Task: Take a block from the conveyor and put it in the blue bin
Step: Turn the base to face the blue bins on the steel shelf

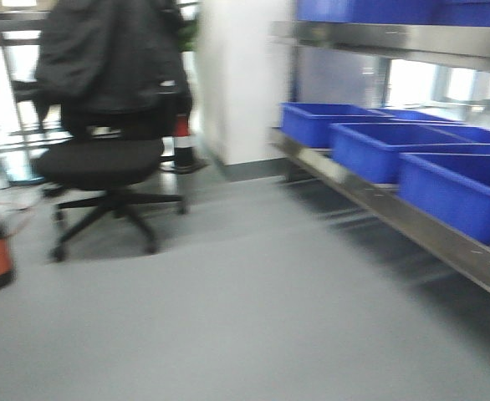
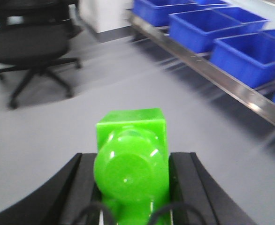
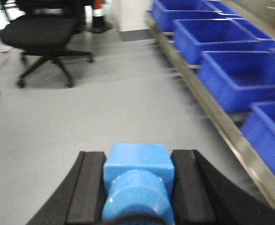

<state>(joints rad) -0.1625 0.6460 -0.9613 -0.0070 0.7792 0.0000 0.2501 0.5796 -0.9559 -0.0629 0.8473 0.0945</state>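
the left end effector (image 2: 133, 187) was clamped on a green block (image 2: 130, 150), its black pads (image 2: 88, 187) pressed against the block's two sides, with a rounded green knob facing the wrist camera. the right end effector (image 3: 137, 187) gripped a blue block (image 3: 137, 161) the same way, dark pads (image 3: 184, 183) tight on either flank. both blocks hung above the bare grey floor (image 1: 253, 309). off to the right a row of blue bins (image 1: 454, 188) sat side by side on a long steel shelf (image 1: 412, 221), open tops up, and more blue bins stood on the shelf above. to the left was a black office chair (image 1: 103, 163) with a dark jacket (image 1: 103, 58) draped over its back, and a white pillar (image 1: 241, 75) stood between the chair and the shelf. everything looked a bit smeared.
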